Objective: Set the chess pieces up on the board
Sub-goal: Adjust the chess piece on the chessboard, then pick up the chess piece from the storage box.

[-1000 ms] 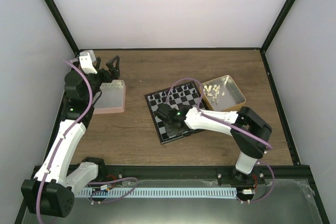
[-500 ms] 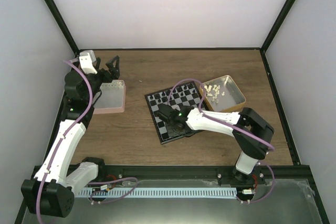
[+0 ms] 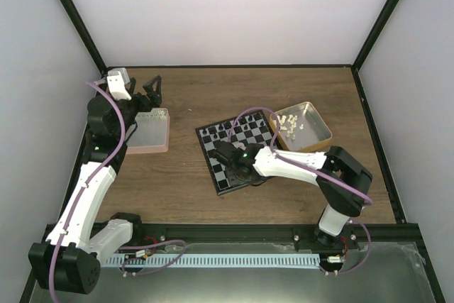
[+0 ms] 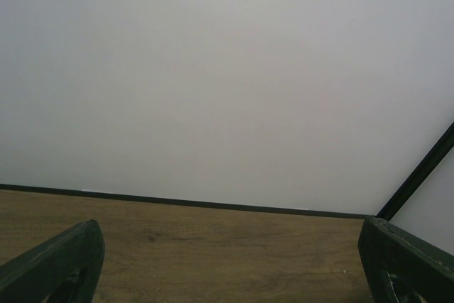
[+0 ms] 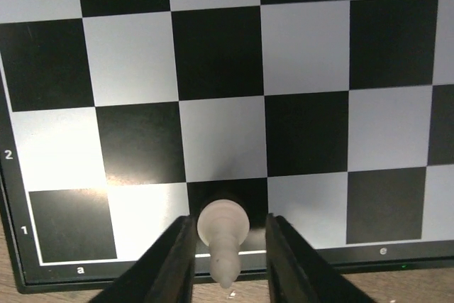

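The right gripper (image 5: 228, 219) had shifted slightly across the board (image 3: 215, 168). Its fingers sat narrowly apart on either side of a cream piece (image 5: 223, 226) over a black first-row square. Whether they pinched it could not be told. The left gripper (image 4: 227, 246) hung wide open and empty.

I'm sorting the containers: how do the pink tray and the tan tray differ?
The pink tray lies left of the board, with a gap between them; the tan tray lies close on its right. The tan tray holds white pieces; none show in the pink tray. Both are rectangular and rest on the table.
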`<action>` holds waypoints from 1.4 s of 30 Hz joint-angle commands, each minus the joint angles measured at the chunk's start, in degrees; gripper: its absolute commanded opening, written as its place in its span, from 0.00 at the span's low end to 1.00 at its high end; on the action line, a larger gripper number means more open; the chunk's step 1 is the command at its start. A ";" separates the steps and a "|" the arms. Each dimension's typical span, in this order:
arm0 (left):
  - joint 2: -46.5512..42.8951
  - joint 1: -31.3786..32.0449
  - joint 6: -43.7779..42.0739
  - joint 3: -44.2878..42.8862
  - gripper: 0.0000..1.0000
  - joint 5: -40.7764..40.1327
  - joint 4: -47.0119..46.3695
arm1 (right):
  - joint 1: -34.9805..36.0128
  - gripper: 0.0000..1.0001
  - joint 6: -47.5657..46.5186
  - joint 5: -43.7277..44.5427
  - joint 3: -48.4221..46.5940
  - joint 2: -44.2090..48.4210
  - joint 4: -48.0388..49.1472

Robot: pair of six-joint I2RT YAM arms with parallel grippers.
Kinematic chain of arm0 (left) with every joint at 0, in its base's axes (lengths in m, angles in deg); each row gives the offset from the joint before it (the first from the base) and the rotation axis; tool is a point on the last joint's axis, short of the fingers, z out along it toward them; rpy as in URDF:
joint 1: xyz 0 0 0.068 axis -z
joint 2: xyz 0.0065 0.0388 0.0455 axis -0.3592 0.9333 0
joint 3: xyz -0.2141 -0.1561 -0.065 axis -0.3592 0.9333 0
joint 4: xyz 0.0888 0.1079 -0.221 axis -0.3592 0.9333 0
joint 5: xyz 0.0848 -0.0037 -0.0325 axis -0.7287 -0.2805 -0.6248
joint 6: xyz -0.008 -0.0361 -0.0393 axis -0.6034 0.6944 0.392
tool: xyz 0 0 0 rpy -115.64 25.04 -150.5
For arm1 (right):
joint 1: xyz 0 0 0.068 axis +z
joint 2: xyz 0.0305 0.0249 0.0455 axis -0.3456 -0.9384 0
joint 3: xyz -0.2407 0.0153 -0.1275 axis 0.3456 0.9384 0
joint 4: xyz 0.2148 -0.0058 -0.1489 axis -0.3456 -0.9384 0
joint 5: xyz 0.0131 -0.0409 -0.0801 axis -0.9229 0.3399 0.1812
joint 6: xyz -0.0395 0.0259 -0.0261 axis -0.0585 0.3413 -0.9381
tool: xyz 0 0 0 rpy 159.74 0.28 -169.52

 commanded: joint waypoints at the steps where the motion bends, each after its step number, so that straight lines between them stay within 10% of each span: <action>1: -0.31 -0.22 -0.33 0.38 1.00 -0.45 -0.84 | -0.97 0.33 -0.02 1.37 -2.44 1.81 -0.89; 13: -0.21 -0.22 -0.76 0.28 1.00 -0.88 -0.74 | -18.98 0.48 -1.93 1.94 -2.04 12.84 3.85; 24: 0.83 -0.22 -0.76 0.37 1.00 -0.79 -1.10 | -44.89 0.31 -11.15 -2.41 -4.60 2.66 17.87; 42: 1.68 -0.30 -1.46 0.45 1.00 -1.95 -1.03 | -49.20 0.21 -13.85 1.05 -15.94 -13.99 16.43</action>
